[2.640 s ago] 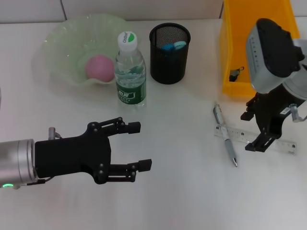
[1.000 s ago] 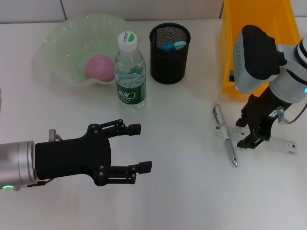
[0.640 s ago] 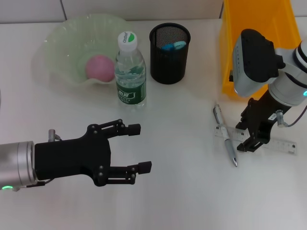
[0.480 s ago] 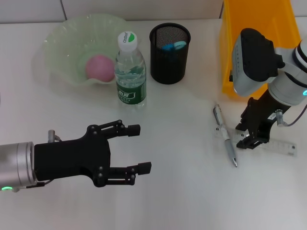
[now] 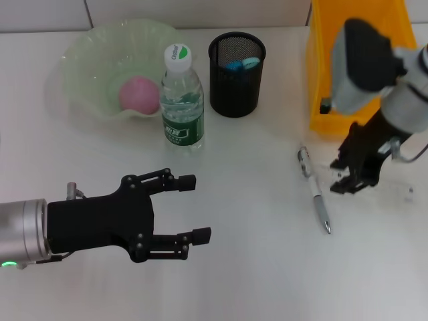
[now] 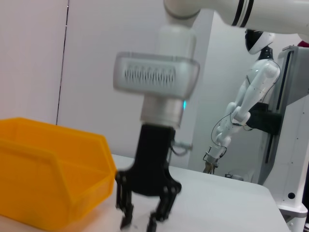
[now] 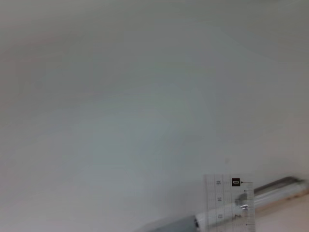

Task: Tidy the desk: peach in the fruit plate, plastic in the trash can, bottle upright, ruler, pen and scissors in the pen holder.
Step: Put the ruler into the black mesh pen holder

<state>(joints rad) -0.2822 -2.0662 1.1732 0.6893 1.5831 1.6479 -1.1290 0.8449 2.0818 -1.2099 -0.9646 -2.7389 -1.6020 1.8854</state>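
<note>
The right hand (image 5: 351, 182) hangs low over the worktop (image 5: 254, 267) just in front of the bin (image 5: 319, 73), beside the pen (image 5: 315, 192). The ruler (image 7: 228, 203) shows close under the right wrist camera, with the pen lying just beyond it. From the head it is almost lost against the white surface, so whether the hand has it gripped or only stands over its end I cannot tell.

The left hand (image 5: 194, 206) hovers spread wide over the near side of the worktop, holding nothing and well apart from everything.

The ruler should be light, thin and stiff, but slick and lying flat, so it offers little edge. The best hold is probably across its narrow width near one end, which tips the far end up so that it can be stood in the holder (image 5: 237, 65). Pinched too lightly, it may swivel or slide out.

The pen is a smooth metal rod likely to roll, and is best taken across the barrel near its middle.

The peach (image 5: 139, 94) sits in the plate (image 5: 80, 57), the bottle (image 5: 181, 100) stands upright, and the scissors (image 5: 241, 64) show inside the holder.
</note>
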